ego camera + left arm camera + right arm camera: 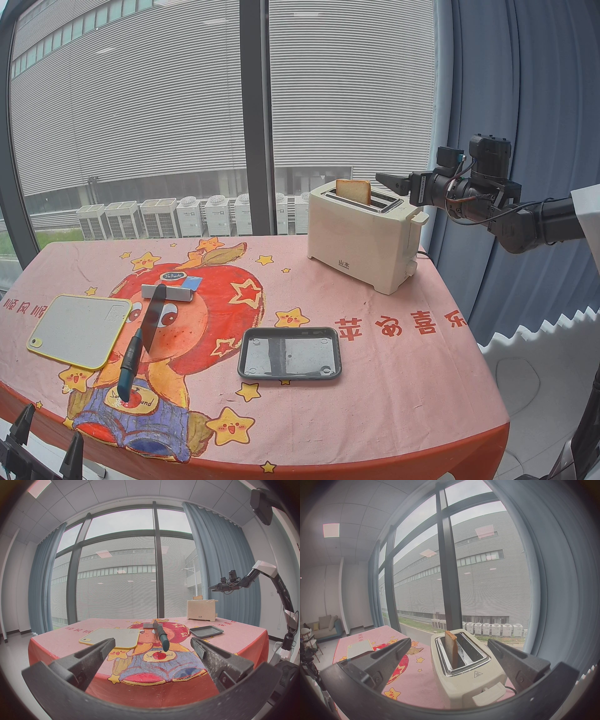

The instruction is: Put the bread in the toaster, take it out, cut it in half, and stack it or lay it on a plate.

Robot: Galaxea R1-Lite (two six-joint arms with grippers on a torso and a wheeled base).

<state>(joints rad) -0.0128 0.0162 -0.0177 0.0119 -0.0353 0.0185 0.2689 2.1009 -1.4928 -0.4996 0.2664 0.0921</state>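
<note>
Right gripper (389, 182) poised beside the toaster (362, 244); removal of the bread slice (353, 190) judged next.
Slice upright in a slot, top protruding; a sound grasp would pinch the exposed top lightly, then lift straight up; arm level above the toaster's end, jaws released and empty.

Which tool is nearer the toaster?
The right tool, held beside the toaster at its top; the left tool is at the table's near edge.
</note>
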